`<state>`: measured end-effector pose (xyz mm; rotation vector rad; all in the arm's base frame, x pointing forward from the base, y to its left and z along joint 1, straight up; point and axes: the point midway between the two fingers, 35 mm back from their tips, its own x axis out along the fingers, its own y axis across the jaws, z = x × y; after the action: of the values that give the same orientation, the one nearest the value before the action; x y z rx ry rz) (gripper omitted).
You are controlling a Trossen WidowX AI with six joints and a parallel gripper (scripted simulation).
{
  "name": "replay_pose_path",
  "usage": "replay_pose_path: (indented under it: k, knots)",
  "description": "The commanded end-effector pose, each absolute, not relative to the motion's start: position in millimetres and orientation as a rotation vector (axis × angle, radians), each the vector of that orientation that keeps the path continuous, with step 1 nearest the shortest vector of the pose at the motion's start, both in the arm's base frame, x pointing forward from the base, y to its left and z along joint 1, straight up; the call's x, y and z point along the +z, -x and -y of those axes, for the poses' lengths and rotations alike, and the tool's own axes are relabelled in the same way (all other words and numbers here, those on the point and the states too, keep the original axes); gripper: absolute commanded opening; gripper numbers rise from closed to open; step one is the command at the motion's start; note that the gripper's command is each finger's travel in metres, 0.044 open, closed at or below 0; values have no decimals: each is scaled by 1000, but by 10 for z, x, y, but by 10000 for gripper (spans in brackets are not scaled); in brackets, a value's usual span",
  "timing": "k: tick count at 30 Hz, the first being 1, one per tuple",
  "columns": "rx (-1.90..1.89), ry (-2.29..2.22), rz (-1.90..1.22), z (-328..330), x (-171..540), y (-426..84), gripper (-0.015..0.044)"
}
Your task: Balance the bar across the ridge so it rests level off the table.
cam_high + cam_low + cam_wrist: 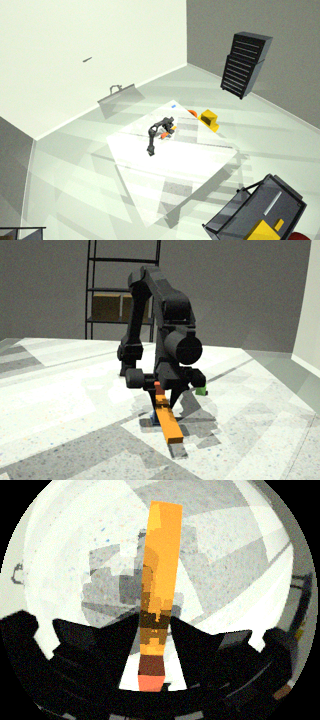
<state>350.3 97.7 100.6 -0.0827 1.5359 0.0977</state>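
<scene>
A broad pale wall (77, 33) meets a darker grey wall (219, 18) (232, 291) at a corner, above a pale green-grey floor (77, 193) streaked with shadow. On the floor, the bench (180, 162) (51, 395) (225, 545) has a whitish top with blue and tan specks, crossed by grey bands and bright patches. A dark cart (253, 201) is at the top view's lower right, carrying yellow pieces and a pale rod. A tall black drawer cabinet (239, 67) stands near the grey wall, and the exterior view shows a black shelf rack (124, 259) with brown boxes (105, 307).

The black arm (151, 139) (139, 312) arches over the bench. Its claw (169, 132) (163, 407) (155, 619) is closed on the bar, one finger pressed against either side. The orange bar (174, 127) (170, 423) (162, 555) lies over the blue ridge (155, 418), its near end above the bench; I cannot tell whether it is exactly level. A red block (164, 134) (159, 388) (151, 682) is at its far end. A green block (200, 390) and a small blue block (173, 106) lie apart on the bench.
</scene>
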Motion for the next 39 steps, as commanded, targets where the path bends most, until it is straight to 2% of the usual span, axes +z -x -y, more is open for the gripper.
replay_pose_path:
  k: [1, 9, 13, 22, 39]
  knots:
    - [98, 83, -1535, -977, 1008, -3503, 238]
    - [98, 83, -1535, -977, 1008, -3503, 440]
    - [98, 83, -1535, -980, 1079, -3513, 440]
    - [98, 82, -1536, -970, 1988, -3473, 440]
    - [98, 82, -1536, -968, 2005, -3469, 440]
